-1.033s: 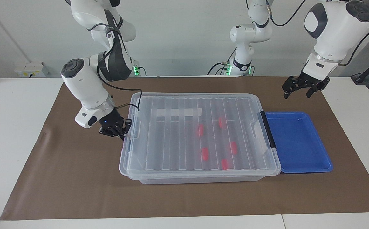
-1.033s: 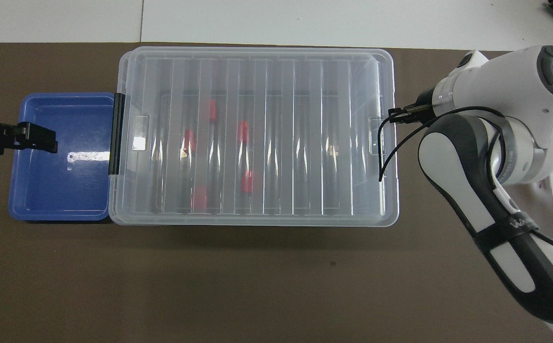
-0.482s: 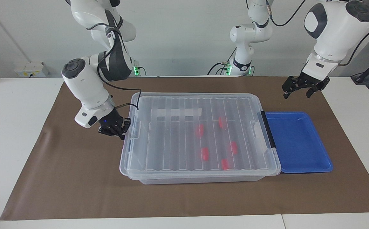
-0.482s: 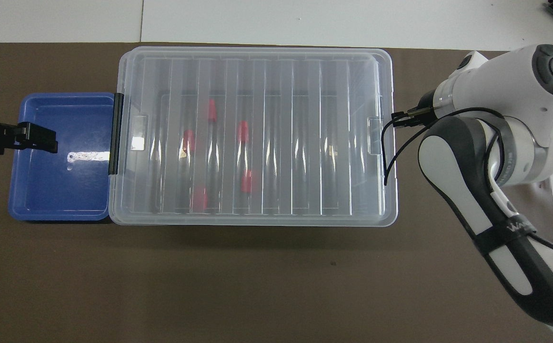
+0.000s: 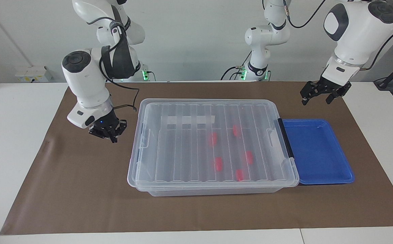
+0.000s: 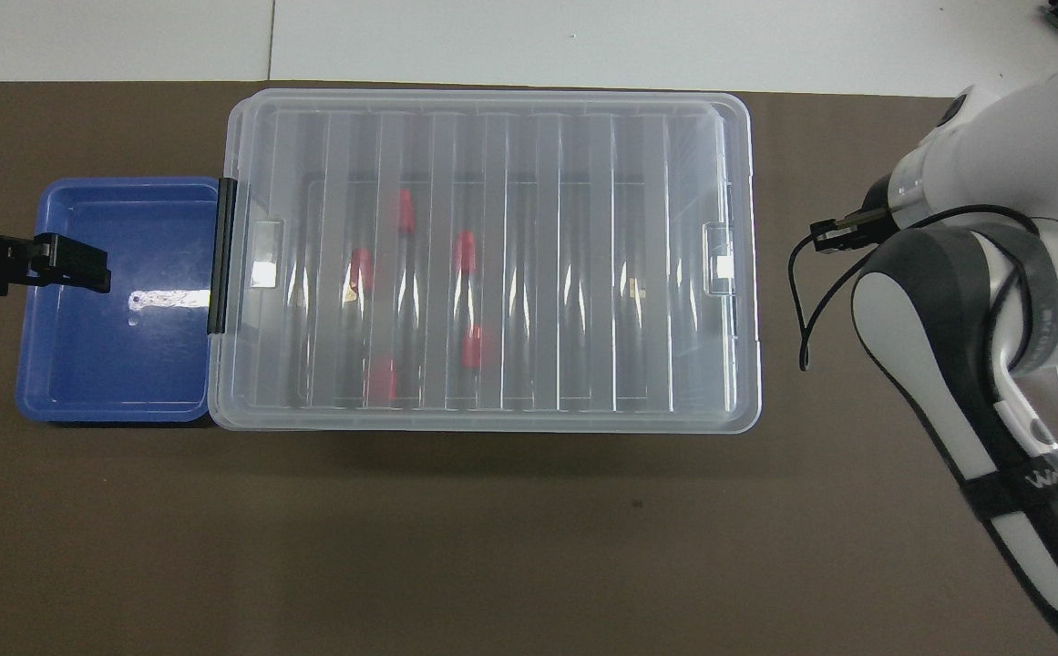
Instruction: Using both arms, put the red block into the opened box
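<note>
The box is a large clear bin in the middle of the brown mat, with its ribbed lid lying on top. Several red blocks show through the lid, among them one near the middle and one closest to the robots. My right gripper hangs high above the mat beside the box's end toward the right arm, apart from it and holding nothing. My left gripper waits open and empty over the mat, at the blue tray's edge.
A shallow blue tray sits empty against the box's black end handle, toward the left arm's end. The brown mat covers the white table around both.
My right gripper has drawn away from the clip at the box's end, toward the right arm's end of the table. The left arm has not moved.
</note>
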